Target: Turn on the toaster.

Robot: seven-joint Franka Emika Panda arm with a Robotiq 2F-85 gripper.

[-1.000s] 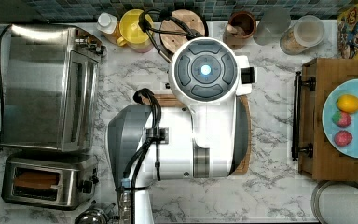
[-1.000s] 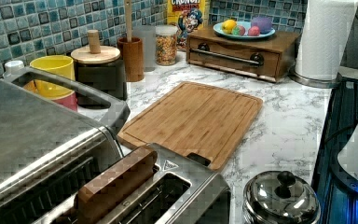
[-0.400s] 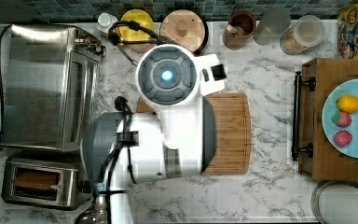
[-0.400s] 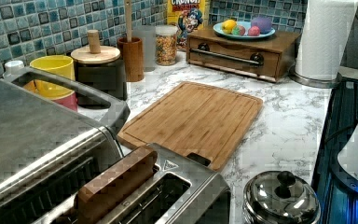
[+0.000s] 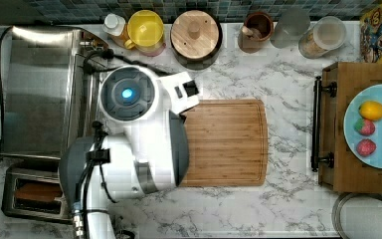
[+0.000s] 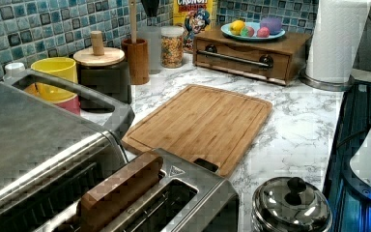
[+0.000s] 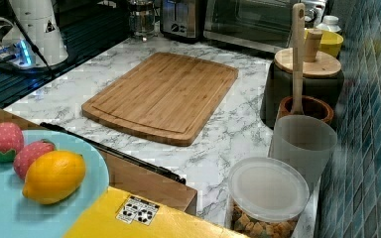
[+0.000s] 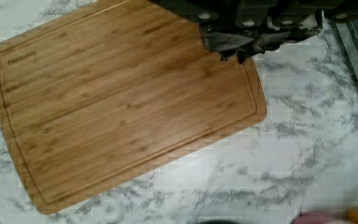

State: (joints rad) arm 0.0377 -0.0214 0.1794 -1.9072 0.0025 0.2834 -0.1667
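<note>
Wrist view, claw point(image 8: 256, 39): dark claw parts are seen above a corner of the cutting board point(image 8: 121, 102); whether the fingers are parted or closed cannot be told.
Arm point(image 5: 129, 129): in the top view the white arm is seen over the marble counter point(image 5: 288, 209), its body covering the top view's left edge of the cutting board and its round end lying just beside the toaster oven point(image 5: 37, 92).
Cutting board: a bamboo board with a groove round its rim is laid flat mid-counter; nothing is seen resting on it in the left view.
Toaster point(image 5: 32, 194): the small steel toaster is placed at the top view's lower left corner, just below the toaster oven and partly covered by the arm's grey base; a brown slice point(image 6: 121, 188) is seen standing up out of its slot in the left view.
Steel pot lid point(image 6: 292, 205): seen just beside the toaster on the left view's right.
Back row: a yellow bowl point(image 5: 146, 30), a dark canister with a wooden lid point(image 5: 196, 37), a brown utensil crock point(image 5: 256, 30), a frosted cup point(image 7: 302, 146) and a cereal jar point(image 5: 326, 37) are lined along the tiled wall.
Wooden drawer box point(image 5: 363, 124): set at the top view's right, well apart from the toaster; a blue plate point(image 5: 378, 99) with a lemon point(image 7: 54, 176) and other fruit is carried on it.
</note>
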